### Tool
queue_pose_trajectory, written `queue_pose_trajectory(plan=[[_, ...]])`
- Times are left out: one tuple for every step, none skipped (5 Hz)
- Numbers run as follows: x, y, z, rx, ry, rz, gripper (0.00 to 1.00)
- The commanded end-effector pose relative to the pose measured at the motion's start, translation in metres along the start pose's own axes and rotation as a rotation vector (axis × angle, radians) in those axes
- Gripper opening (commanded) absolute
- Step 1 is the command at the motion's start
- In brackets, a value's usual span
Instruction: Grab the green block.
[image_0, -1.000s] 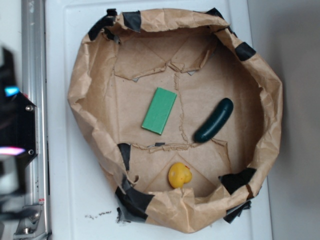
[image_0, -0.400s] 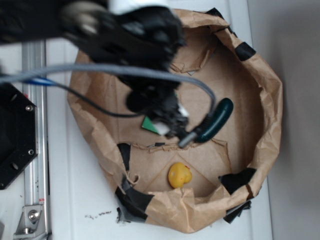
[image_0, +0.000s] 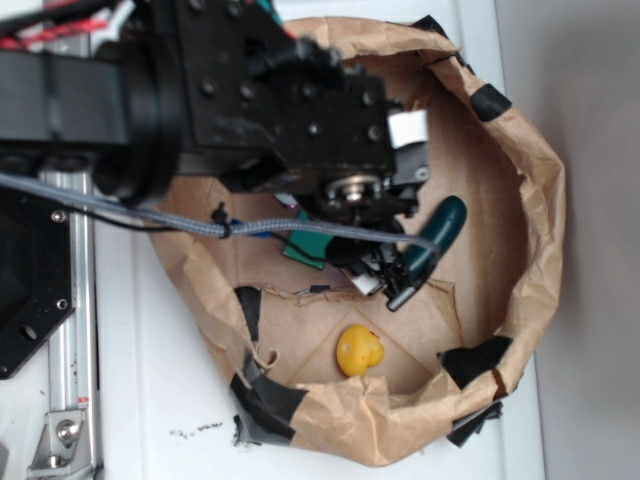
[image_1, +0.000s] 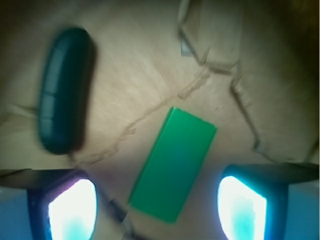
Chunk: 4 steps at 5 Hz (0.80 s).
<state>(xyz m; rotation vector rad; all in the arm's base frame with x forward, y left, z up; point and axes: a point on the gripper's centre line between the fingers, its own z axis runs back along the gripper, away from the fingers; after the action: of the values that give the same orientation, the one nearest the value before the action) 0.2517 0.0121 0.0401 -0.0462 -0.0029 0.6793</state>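
Note:
The green block (image_1: 172, 165), a flat mint-green slab, lies slanted on the brown paper floor. In the wrist view its near end sits between my two glowing fingertips, with gaps on both sides. My gripper (image_1: 157, 207) is open and holds nothing. In the exterior view the black arm covers most of the green block (image_0: 300, 248), and only a corner shows. There the gripper (image_0: 385, 285) points down beside the block's right end.
A dark green cucumber (image_0: 442, 232) lies just right of the gripper, and in the wrist view this cucumber (image_1: 65, 90) is at upper left. A yellow duck (image_0: 359, 350) sits nearer the front. A crumpled paper wall (image_0: 540, 200) with black tape rings everything.
The arm came in from the left over the paper bowl. It now covers most of the green block, with its fingers still above the block. No object has moved.

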Motion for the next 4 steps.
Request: queue_pose_trajectory(plan=[[-0.004, 0.045, -0.034, -0.075, 0.030, 0.126, 1.00], [-0.001, 0.033, -0.034, -0.031, -0.008, 0.067, 1.00], [0.002, 0.025, -0.022, -0.019, -0.035, 0.005, 0.00], [0.005, 0.021, -0.009, -0.011, -0.053, -0.060, 0.00]])
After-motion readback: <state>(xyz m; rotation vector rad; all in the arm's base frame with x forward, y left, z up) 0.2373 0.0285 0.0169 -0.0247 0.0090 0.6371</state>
